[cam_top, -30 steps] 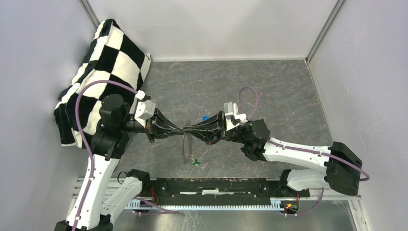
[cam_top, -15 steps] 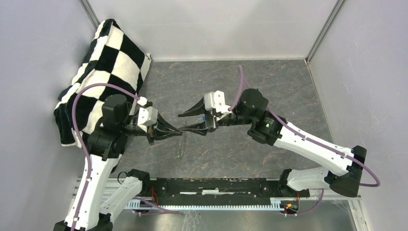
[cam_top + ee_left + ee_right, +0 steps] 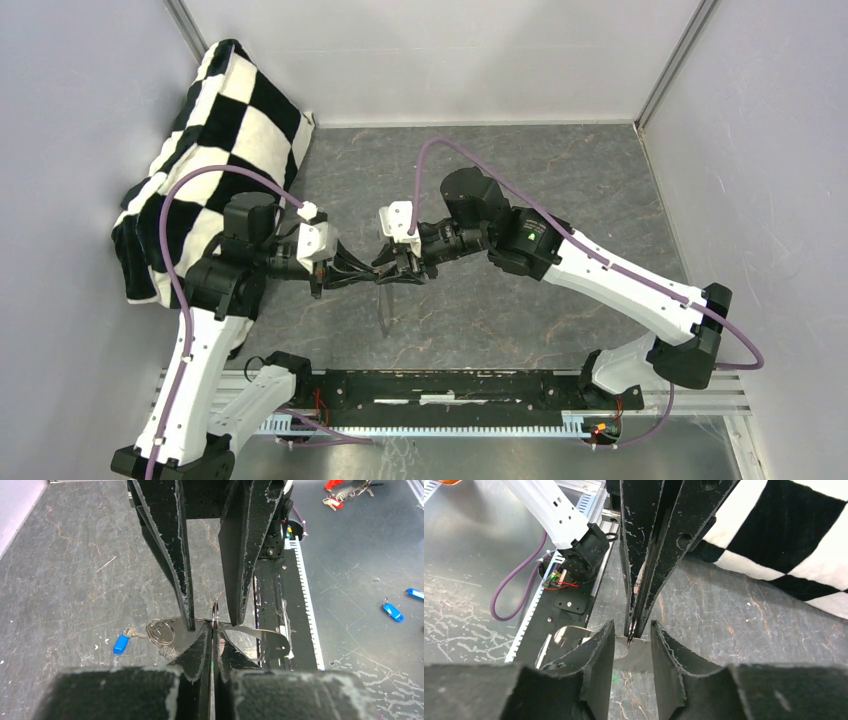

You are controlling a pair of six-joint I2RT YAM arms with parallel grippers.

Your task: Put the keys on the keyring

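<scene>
One thin grey keyring (image 3: 385, 310) shows from above as a narrow line just left of the frame's centre. It runs from the fingertips down toward the bottom edge. Its upper end is at the tips of the left gripper (image 3: 378, 276), whose fingers are pressed together on it. Whether its lower end rests on the table (image 3: 560, 190) cannot be told.

In the left wrist view the loop appears as a pale curved band. It passes behind the closed tips in the lower middle and runs off to both left and right, with a thin edge standing up right at the pinch.

The right gripper (image 3: 631, 632) meets the left one tip to tip. Its fingers (image 3: 599, 650) are spread, one on each side of the closed left tips and the pinched end of the loop. A gap shows on both sides in the right wrist view, and they clasp nothing.

At the lower left of the left wrist view the blue key (image 3: 120, 643) lies flat on the table. Small wire rings (image 3: 160, 632) lie just beside it, close to the fingertips.

A checkered cloth (image 3: 220, 130) is heaped in the upper left of the overhead view.
</scene>
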